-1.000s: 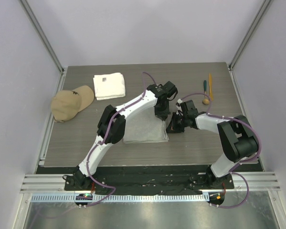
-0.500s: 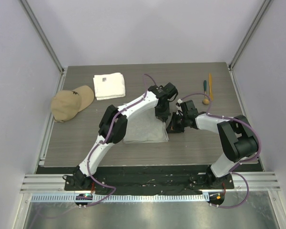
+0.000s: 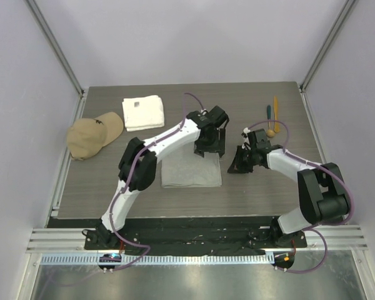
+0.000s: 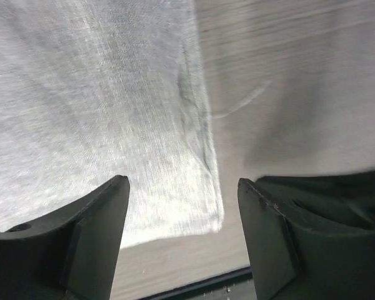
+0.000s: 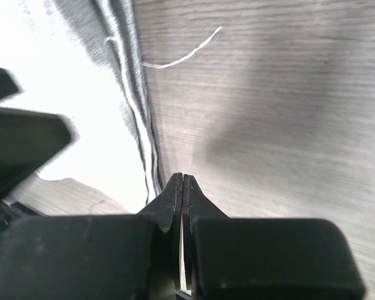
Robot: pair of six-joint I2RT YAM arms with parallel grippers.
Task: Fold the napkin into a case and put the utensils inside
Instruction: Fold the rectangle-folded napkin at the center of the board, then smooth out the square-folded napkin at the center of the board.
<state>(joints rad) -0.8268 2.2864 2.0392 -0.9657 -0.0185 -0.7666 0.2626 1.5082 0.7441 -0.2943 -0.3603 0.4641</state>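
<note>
The napkin [image 3: 190, 173] lies flat mid-table as a light-grey folded rectangle. My left gripper [image 3: 210, 149] hovers over its far right corner, open, with nothing between the fingers. In the left wrist view the napkin [image 4: 94, 106] fills the upper left, and its corner lies below the open left gripper [image 4: 183, 209]. My right gripper [image 3: 237, 165] is shut and empty just right of the cloth. Its closed tips [image 5: 182, 181] sit over bare wood beside the napkin's layered edge [image 5: 134, 119]. The utensils lie at the back right: a teal-handled piece [image 3: 268, 112] with a round wooden head and an orange stick [image 3: 276, 105].
A thick white towel [image 3: 143, 112] and a tan cap [image 3: 94, 135] lie at the back left. A loose white thread [image 5: 182, 57] lies on the wood right of the napkin. Metal frame posts and walls bound the table.
My left gripper has opened, let go of the napkin and drawn slightly back. The cloth now lies flat. My right gripper has shifted right, off the napkin's edge.
</note>
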